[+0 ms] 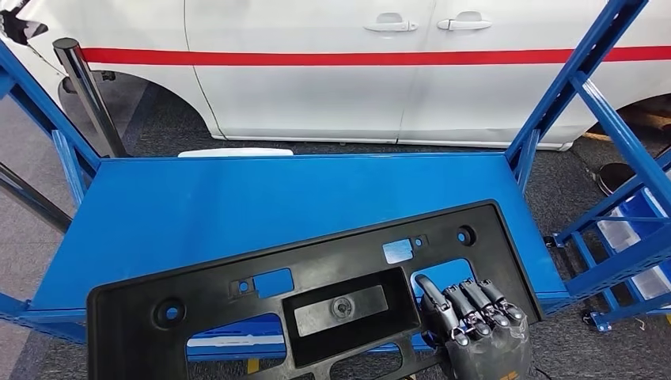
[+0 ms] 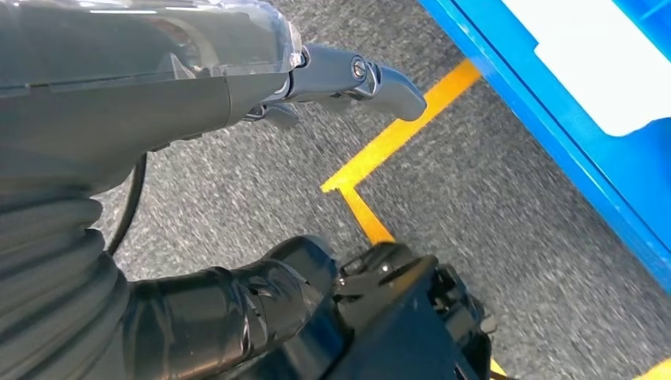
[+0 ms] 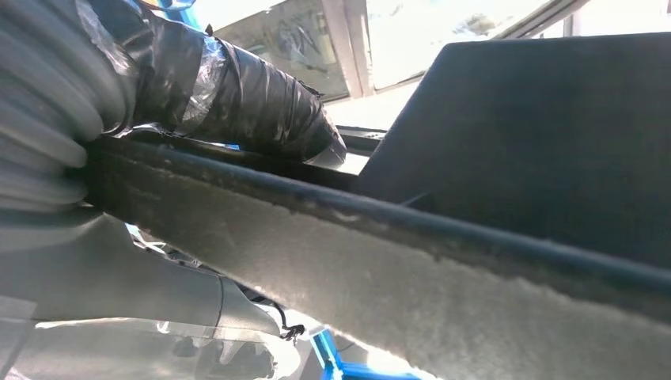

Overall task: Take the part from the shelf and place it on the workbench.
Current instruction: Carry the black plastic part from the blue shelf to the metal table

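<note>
We found the right hand [image 1: 477, 328] gripping the black part [image 1: 237, 317] over the blue worktop [image 1: 237, 206]. The left hand [image 2: 237, 79] hung above the floor; we could not tell its fingers' state.

Part [image 1: 332, 285]: matt black moulded plastic, rough-edged underneath. Shelf [image 1: 237, 206]: smooth, painted blue metal. Floor [image 2: 490, 198]: coarse grey carpet. Car [image 1: 316, 79]: glossy white bodywork.

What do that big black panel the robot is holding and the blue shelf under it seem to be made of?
The black panel looks like moulded plastic with a matt finish: it has cut-out windows, round holes and a recessed middle. In the right wrist view its edge appears rough and grey. The right hand grips it. The blue shelf looks like painted sheet metal: smooth, evenly coloured, faintly glossy, with angled frame struts.
</note>
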